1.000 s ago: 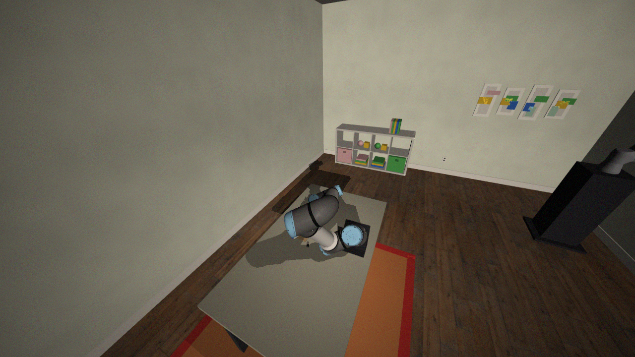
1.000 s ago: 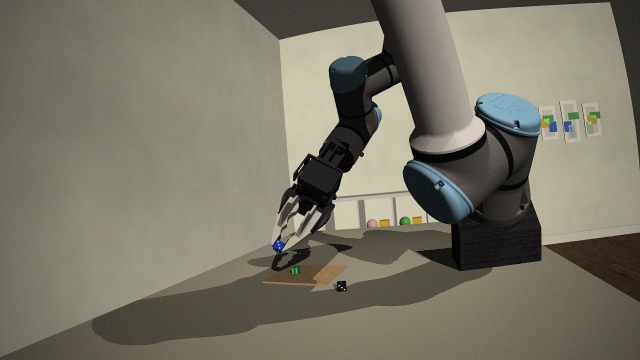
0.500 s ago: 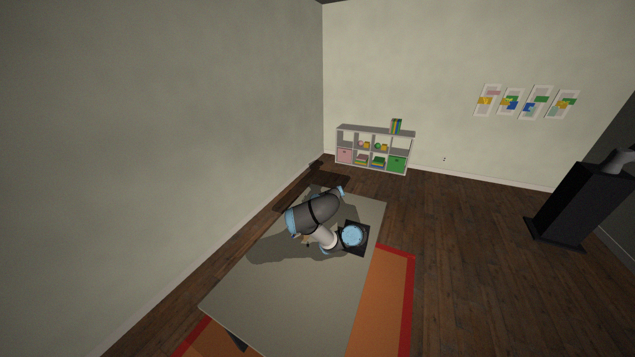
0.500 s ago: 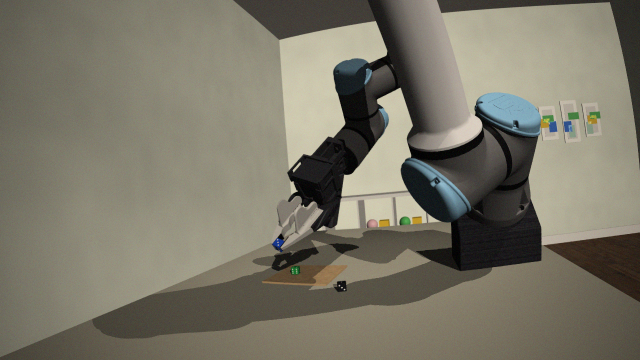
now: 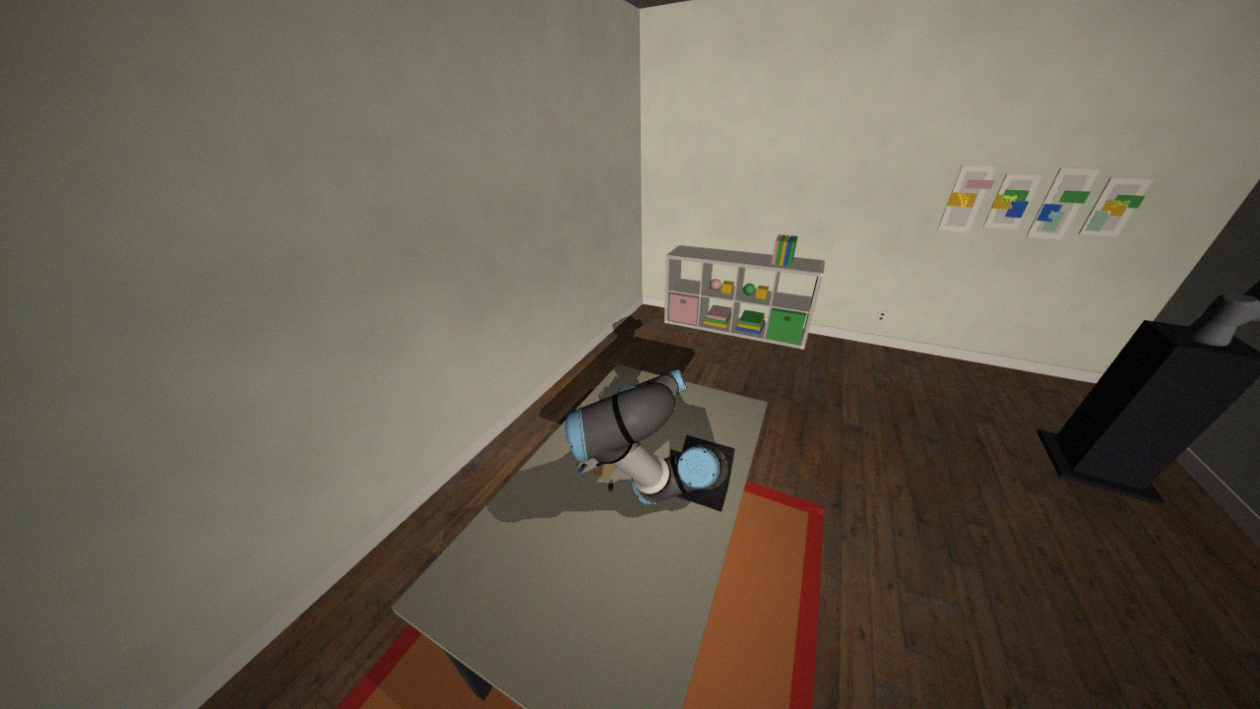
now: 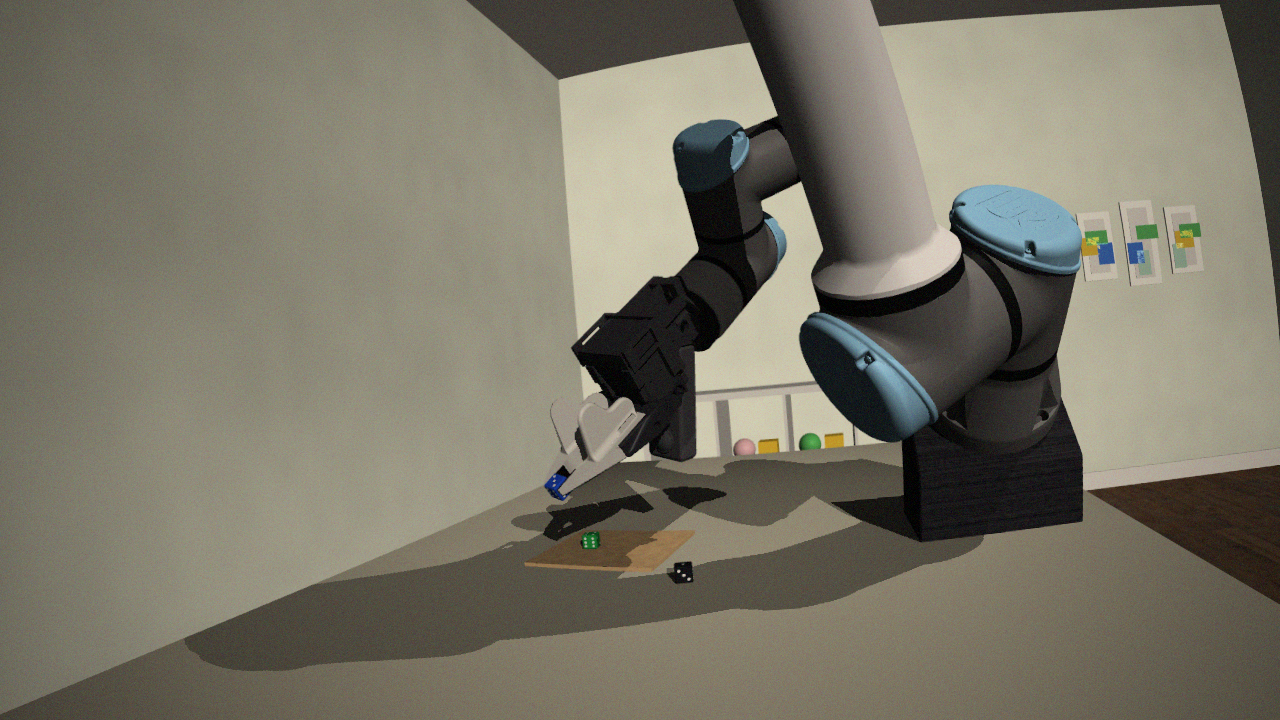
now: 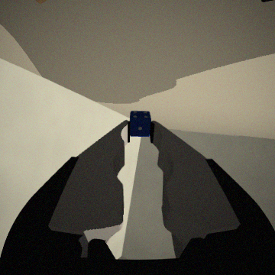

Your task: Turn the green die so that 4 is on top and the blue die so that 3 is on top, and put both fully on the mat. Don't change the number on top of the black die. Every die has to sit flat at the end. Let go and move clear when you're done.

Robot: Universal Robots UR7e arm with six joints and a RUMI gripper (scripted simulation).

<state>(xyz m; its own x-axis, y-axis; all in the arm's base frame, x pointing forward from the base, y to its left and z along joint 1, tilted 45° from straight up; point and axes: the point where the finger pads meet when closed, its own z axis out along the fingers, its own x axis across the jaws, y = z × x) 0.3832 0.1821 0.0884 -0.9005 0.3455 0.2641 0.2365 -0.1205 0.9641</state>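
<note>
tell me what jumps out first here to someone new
The big grey arm with blue joint caps fills the exterior view, its end effector pinching a blue die above the table. Below, a green die sits on a tan mat, a black die beside it.

Matt wooden mat [image 6: 626,550]; smooth plastic-looking blue die [image 7: 140,123].

- The blue die [image 6: 555,485] is deep blue with white pips, pinched between the pale grey fingers [image 6: 590,438] of the hand [image 6: 562,481].
- The green die [image 6: 590,540], below the hand, is bright green with pale pips.
- The mat [image 6: 626,552] beneath it is light tan.
- The black die [image 6: 682,571], beyond the mat from the hand, is black with white pips.
- The table [image 6: 805,644] is dull grey-beige.
</note>
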